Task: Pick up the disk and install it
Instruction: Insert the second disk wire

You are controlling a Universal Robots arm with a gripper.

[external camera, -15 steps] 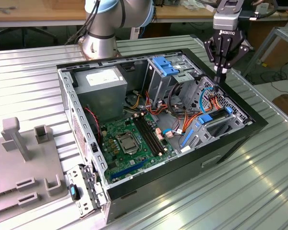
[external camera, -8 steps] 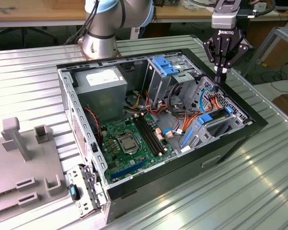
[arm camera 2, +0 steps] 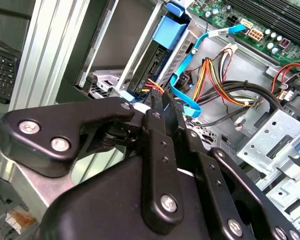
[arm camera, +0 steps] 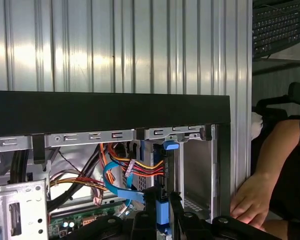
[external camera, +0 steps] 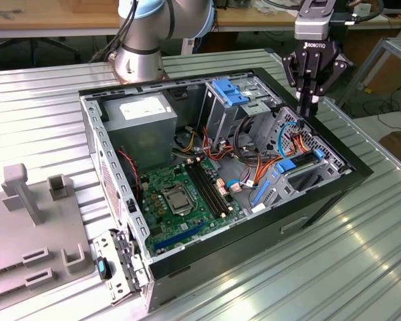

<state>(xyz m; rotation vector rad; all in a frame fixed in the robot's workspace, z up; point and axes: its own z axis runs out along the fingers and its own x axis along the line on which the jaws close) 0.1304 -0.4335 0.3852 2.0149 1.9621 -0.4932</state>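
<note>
Disk [arm camera: 159,175] stands on edge in the bay at the corner of the open computer case [external camera: 154,83], its dark face and blue rail [arm camera 2: 167,32] clear in the second wrist view. A bundle of orange, red and yellow cables [arm camera: 135,167] and a flat blue ribbon [arm camera 2: 187,97] sit right against it.

Your end effector [external camera: 306,100] hangs fingers-down over that corner in the exterior view. In both wrist views its fingers are drawn close together, and in the first wrist view a strip of blue shows between the tips [arm camera: 161,220]. I judge it shut on nothing, above the case and clear of the disk.

You look to be in the install step: the pick-up seems done and the disk is in its slot. Whether it is fully seated cannot be told.

Any further travel calls for a straight line along the bay, with the cables kept out of the slot. Mind the person's hand [arm camera: 250,200] at the edge of the table [external camera: 321,267].
</note>
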